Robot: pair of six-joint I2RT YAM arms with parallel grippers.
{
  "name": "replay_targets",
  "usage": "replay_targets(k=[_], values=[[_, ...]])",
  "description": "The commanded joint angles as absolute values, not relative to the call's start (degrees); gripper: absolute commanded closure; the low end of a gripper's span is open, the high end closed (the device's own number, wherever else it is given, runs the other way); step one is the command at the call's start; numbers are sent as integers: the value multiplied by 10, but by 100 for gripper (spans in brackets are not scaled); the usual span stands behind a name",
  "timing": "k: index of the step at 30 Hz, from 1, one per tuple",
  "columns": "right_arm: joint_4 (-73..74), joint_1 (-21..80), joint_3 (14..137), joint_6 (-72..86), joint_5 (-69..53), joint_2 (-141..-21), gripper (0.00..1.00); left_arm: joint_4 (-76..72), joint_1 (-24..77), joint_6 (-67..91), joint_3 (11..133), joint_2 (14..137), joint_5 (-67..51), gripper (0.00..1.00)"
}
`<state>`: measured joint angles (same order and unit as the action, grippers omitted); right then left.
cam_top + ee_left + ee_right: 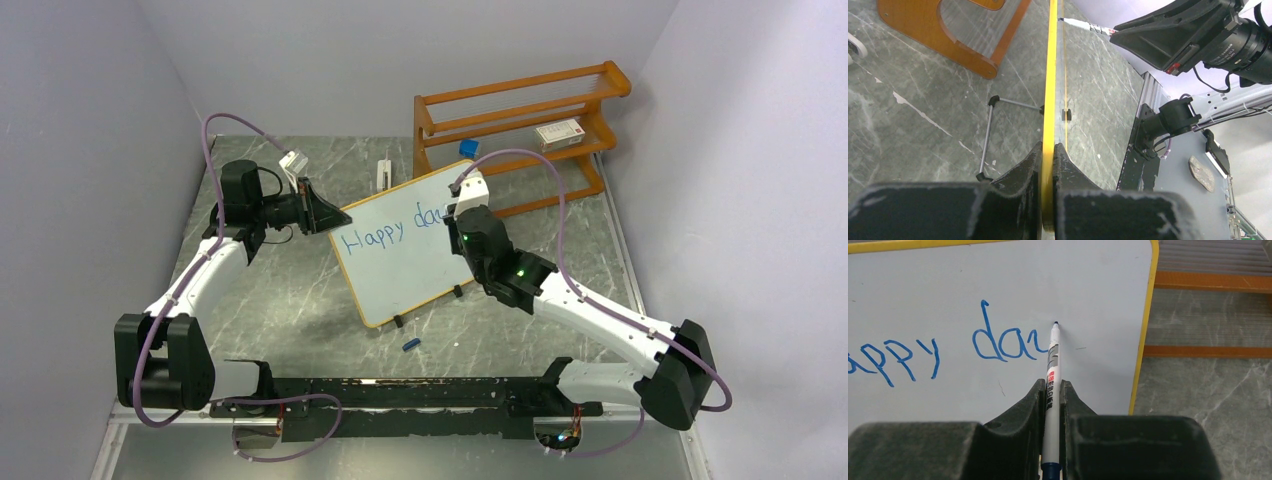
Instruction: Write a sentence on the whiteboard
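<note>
Left pincer [1048, 150] clamps whiteboard [1050, 75] frame edge; right pincer [1050, 387] grips blue marker [1053, 352], tip at sentence [998, 342] reading "Happy da".

A robotics lab test cell: plain grey walls [80, 150] close round a marbled bench [290, 300], with cabled robot arms [590, 300] on a black rail [420, 385] at the bench's near edge.

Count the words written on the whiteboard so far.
2. "Happy" sits left of centre on the whiteboard; an unfinished "da" is right of it, at the tip of the marker in the right gripper. More may be hidden in the top view.
</note>
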<state>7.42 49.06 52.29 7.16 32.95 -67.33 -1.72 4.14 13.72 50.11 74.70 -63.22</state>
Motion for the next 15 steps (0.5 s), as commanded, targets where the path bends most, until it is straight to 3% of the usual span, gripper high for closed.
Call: replay_targets(k=[1,15], values=[[57,483,539,68,321,-681,100,13,56,108,499,759,-629,95],[130,482,531,103,293,-675,100,11,56,110,499,758,-629,95]])
